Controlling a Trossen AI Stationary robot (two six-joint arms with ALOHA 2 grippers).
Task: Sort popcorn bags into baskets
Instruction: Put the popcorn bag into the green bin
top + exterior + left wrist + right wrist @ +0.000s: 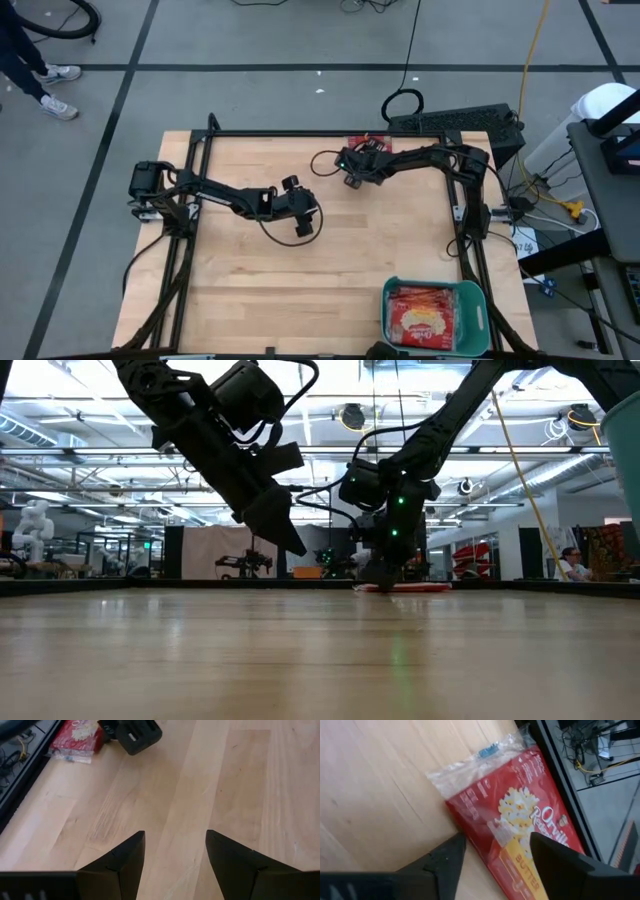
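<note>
Right tool [492, 857] hovers half open and empty over the last popcorn bag [520, 820], light, floppy, slick wrapper: pinch across its flat edge; left tool [175, 857] open, empty.

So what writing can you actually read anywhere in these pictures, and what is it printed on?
"Orvill": on the red popcorn bag under the right gripper.
"BUTTER": on that bag's yellow band.
The small white print on that bag is too blurred to read.
The top packet in the teal basket has an oval logo, too small to read.
</note>
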